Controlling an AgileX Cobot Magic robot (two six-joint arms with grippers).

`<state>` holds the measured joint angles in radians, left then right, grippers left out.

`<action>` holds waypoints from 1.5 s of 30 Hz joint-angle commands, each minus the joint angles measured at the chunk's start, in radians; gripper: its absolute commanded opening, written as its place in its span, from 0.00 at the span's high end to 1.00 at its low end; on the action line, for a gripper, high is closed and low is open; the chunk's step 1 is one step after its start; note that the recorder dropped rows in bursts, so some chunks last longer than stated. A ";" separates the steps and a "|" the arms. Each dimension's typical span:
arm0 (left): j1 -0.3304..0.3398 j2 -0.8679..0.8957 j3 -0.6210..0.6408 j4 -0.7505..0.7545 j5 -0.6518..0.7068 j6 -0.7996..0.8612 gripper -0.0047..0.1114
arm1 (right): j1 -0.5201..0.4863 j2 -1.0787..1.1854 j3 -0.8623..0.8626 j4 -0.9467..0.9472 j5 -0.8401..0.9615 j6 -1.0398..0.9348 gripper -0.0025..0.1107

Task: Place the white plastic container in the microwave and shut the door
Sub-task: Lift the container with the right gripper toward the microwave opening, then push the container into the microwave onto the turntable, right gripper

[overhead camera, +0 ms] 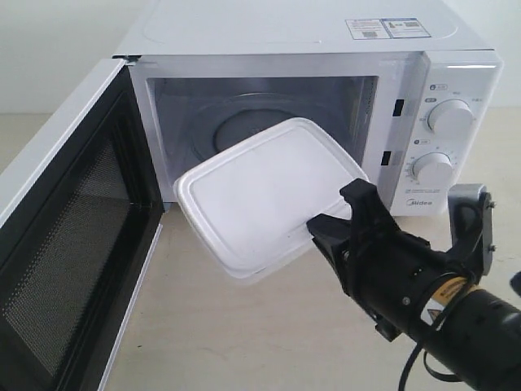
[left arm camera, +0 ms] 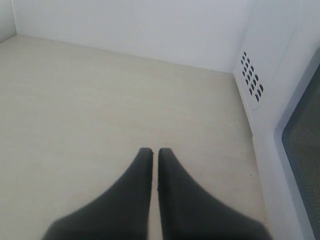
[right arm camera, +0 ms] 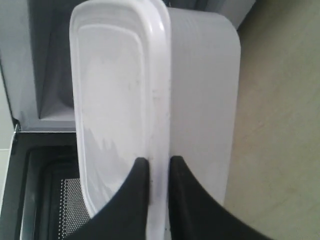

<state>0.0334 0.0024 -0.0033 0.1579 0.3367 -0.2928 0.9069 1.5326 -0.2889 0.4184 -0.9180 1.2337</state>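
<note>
Black right end effector (overhead camera: pixel 334 210) is clamped on the rim of the rectangular translucent-white plastic container (overhead camera: pixel 269 191), holding it tilted in the air at the mouth of the white boxy microwave (overhead camera: pixel 326 32). Its white side-hinged door (overhead camera: pixel 73 244), black mesh inside, stands wide open. Left end effector (left arm camera: pixel 154 151) hangs above the pale bench (left arm camera: pixel 75 100), fingers nearly together, gripping nothing

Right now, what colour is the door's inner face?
The door's inner face is black mesh; exterior view shows it best.
</note>
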 commanded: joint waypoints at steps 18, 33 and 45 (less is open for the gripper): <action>0.003 -0.002 0.003 -0.008 -0.003 -0.004 0.92 | 0.022 0.286 -0.196 0.147 -0.211 0.140 0.98; 0.003 -0.002 0.003 -0.008 -0.003 -0.004 0.92 | 0.069 0.366 -0.390 0.365 -0.197 0.002 0.98; 0.003 -0.002 0.003 -0.008 -0.003 -0.004 0.92 | 0.069 0.369 -0.529 0.567 -0.126 -0.192 0.98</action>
<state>0.0334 0.0024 -0.0033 0.1579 0.3367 -0.2928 0.9755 1.9016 -0.8004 0.9356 -1.0316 1.0746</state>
